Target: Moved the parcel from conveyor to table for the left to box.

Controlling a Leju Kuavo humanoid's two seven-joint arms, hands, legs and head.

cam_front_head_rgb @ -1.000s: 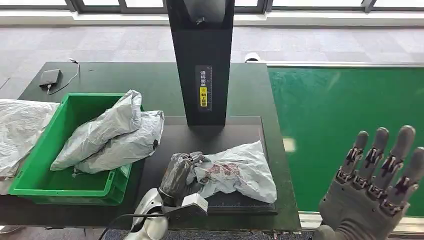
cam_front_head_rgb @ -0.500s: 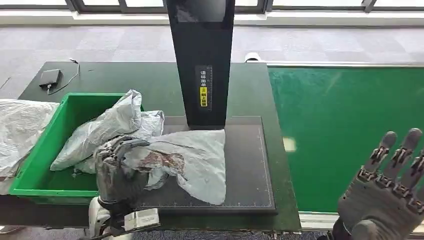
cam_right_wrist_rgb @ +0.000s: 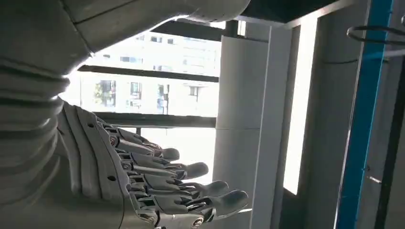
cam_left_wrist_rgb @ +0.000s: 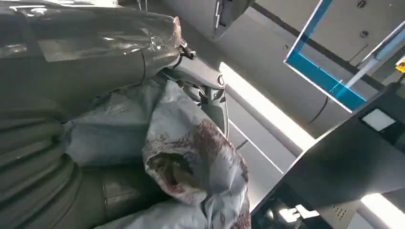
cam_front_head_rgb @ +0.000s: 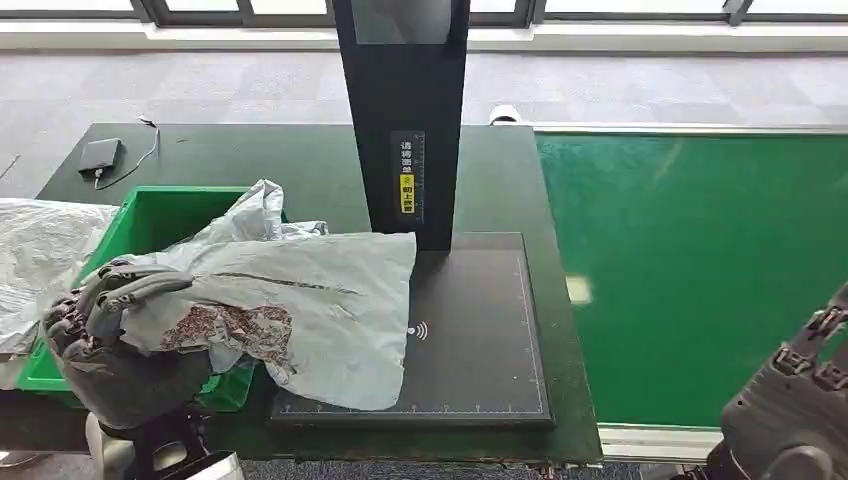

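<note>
My left hand (cam_front_head_rgb: 115, 335) grips a grey plastic parcel (cam_front_head_rgb: 300, 305) by its near left end, at the front corner of the green box (cam_front_head_rgb: 150, 215). The parcel hangs lifted, spreading from the box's right side over the left part of the black scanner pad (cam_front_head_rgb: 480, 340). In the left wrist view the crumpled grey parcel (cam_left_wrist_rgb: 200, 157) with reddish print sits between thumb and fingers (cam_left_wrist_rgb: 210, 86). My right hand (cam_front_head_rgb: 790, 400) is low at the right, over the near edge of the green conveyor (cam_front_head_rgb: 700, 260), fingers spread and empty; the right wrist view shows the hand (cam_right_wrist_rgb: 157, 191) flat and open.
Another grey bag (cam_front_head_rgb: 250, 215) lies inside the green box. A white plastic sheet (cam_front_head_rgb: 35, 260) lies left of the box. The black scanner post (cam_front_head_rgb: 405, 120) rises behind the pad. A small black device (cam_front_head_rgb: 100, 155) with a cable sits at the table's far left.
My left hand has carried the parcel leftward from the pad's middle to the box's front corner. My right hand has moved toward the frame's bottom right.
</note>
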